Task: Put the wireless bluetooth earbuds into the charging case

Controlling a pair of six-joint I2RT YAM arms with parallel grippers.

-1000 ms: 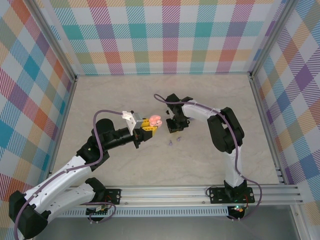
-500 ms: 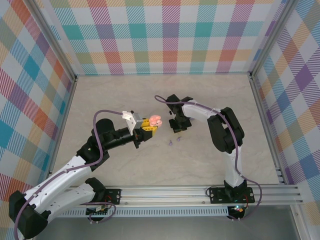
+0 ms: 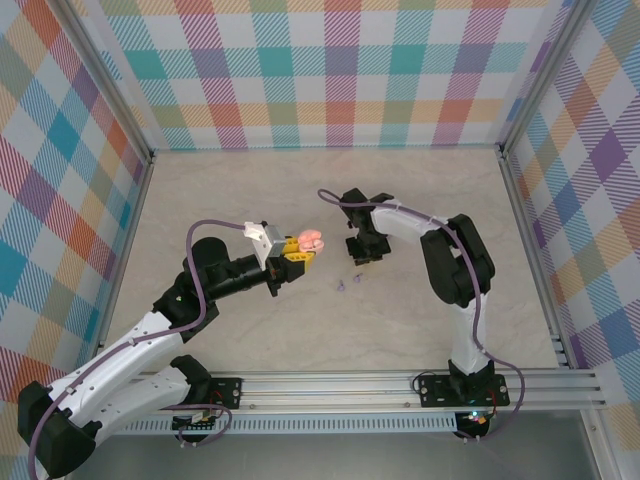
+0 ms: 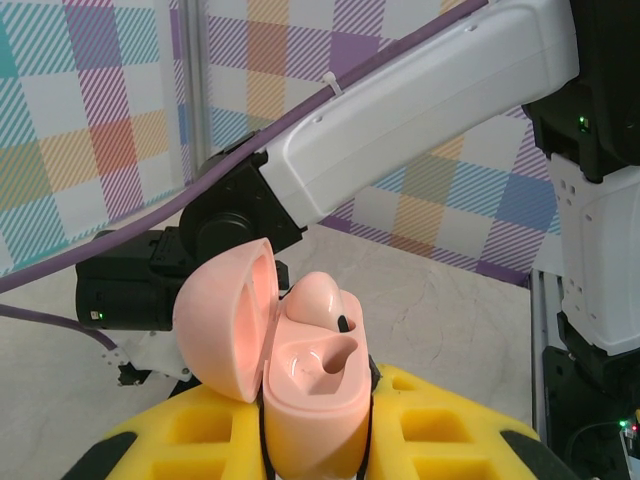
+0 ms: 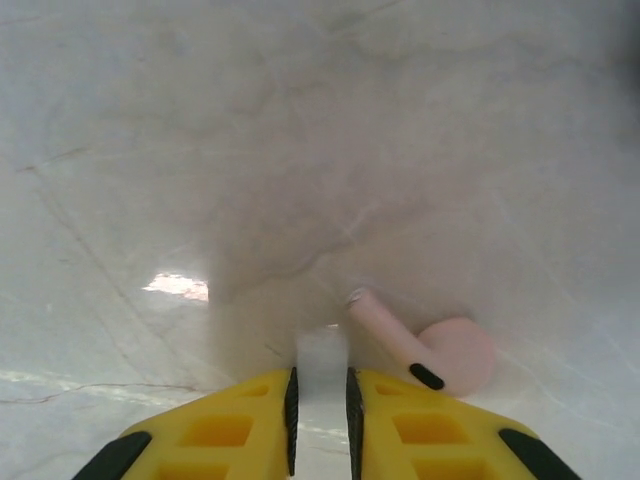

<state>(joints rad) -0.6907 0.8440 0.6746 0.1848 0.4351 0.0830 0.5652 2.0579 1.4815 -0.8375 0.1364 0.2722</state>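
My left gripper point(image 3: 298, 255) point(image 4: 315, 432) is shut on the pale pink charging case point(image 4: 312, 405) point(image 3: 311, 240) and holds it up with its lid point(image 4: 225, 320) swung open to the left. One pink earbud point(image 4: 322, 298) sits in the far slot; the near slot is bare. My right gripper point(image 3: 362, 258) point(image 5: 320, 385) is low over the table, its jaws a narrow gap apart with nothing between them. A second pink earbud point(image 5: 440, 352) lies on the table just beyond the right finger, touching neither pad. Two tiny lilac pieces point(image 3: 341, 286) point(image 3: 357, 275) lie on the table below the right gripper.
The marbled tabletop point(image 3: 250, 190) is walled by chequered panels, with a metal rail point(image 3: 400, 385) along the near edge. In the left wrist view the right arm's white link point(image 4: 400, 110) crosses close behind the case.
My right gripper has shifted slightly to the right and its jaws have parted a little. The left arm and the case have stayed still.
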